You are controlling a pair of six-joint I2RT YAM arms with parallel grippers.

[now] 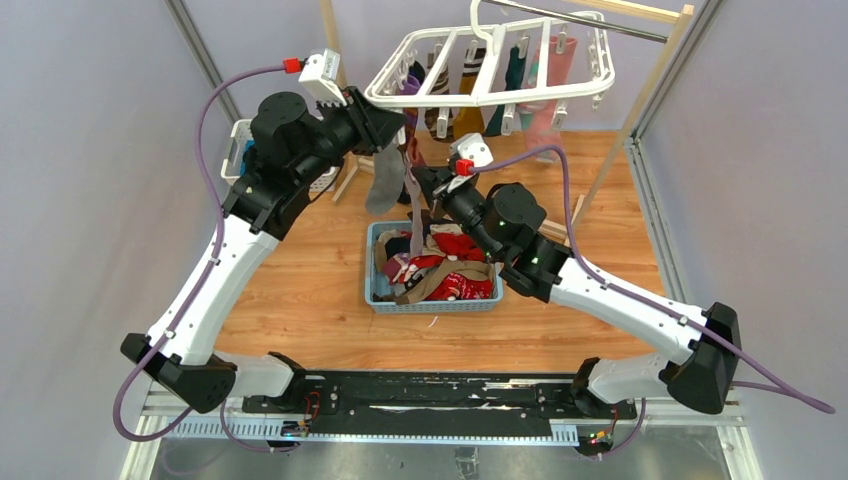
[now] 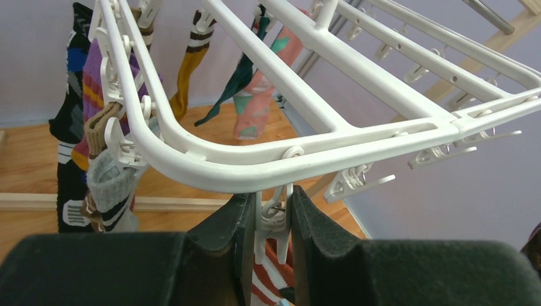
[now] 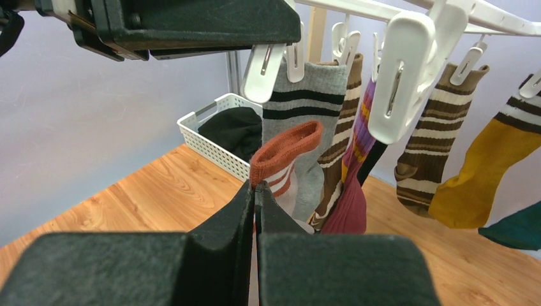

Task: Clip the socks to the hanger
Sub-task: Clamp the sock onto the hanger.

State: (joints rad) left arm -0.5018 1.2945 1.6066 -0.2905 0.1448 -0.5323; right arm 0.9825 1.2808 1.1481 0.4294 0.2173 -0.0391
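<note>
The white hanger [image 1: 490, 75] hangs from the rail with several socks clipped to it, among them a grey striped one [image 3: 306, 95] and a brown striped one [image 3: 440, 127]. My left gripper [image 2: 274, 204] is shut on a dangling white clip [image 2: 275, 223] at the hanger's near corner [image 2: 255, 169], one finger on each side of it. My right gripper [image 3: 257, 188] is shut on a sock with a red-orange cuff and white stripes [image 3: 285, 143] and holds it up just under that clip. The cuff also shows below the clip in the left wrist view [image 2: 271, 280].
A blue basket [image 1: 385, 300] holding several loose socks sits on the wooden floor below the grippers. A white lattice basket [image 1: 240, 135] with dark cloths stands at the back left. The wooden rack's post [image 1: 650, 90] and metal rail [image 1: 590, 22] stand behind the hanger.
</note>
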